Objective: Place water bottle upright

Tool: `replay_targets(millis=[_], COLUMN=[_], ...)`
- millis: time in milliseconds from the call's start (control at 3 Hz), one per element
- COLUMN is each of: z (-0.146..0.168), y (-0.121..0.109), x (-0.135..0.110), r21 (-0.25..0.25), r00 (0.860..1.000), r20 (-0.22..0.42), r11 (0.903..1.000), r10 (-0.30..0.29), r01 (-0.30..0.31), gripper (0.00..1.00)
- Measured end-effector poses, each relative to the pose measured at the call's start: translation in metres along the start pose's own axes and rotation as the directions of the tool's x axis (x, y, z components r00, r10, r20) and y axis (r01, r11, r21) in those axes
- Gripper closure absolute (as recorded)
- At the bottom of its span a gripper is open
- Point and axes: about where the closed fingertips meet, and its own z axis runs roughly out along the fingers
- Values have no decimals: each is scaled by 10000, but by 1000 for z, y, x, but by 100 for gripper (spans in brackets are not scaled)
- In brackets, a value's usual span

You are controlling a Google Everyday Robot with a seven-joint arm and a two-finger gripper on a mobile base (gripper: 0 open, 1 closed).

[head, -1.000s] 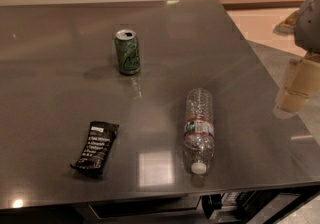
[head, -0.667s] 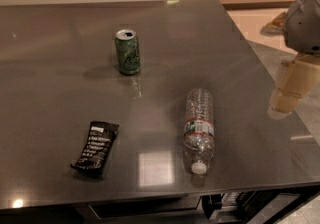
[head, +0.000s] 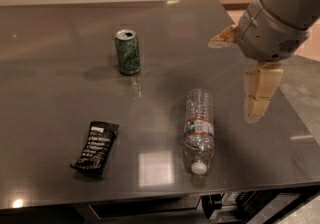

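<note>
Swung inward, the gripper point(head: 236, 79), fingers point(head: 262, 88) spread, hovers beside the ribbed water bottle point(head: 199, 128) lying flat.

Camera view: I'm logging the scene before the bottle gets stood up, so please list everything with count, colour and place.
Water bottle: one, clear with white cap, lying on its side front right, cap toward the front edge.
Soda can: one, green, upright, back centre-left.
Snack wrapper: one, black, flat, front left.
Table: one, dark grey, glossy.
Arm: one, grey, entering from upper right.
Gripper: one, beige, over the table's right side, apart from the bottle.
</note>
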Motion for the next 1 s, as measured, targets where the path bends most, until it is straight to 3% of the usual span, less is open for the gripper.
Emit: replay_targets(millis=[333, 667, 1000], z=[19, 37, 53], y=[-2, 2, 13], x=[-21, -34, -41], r21=[-479, -935, -1391], r00=[9822, 9285, 8446], r20=[262, 515, 708], r11=[9812, 9238, 8332], r10=[-1859, -3678, -5306], r01=[1870, 3712, 5351], gripper=[0, 0, 0])
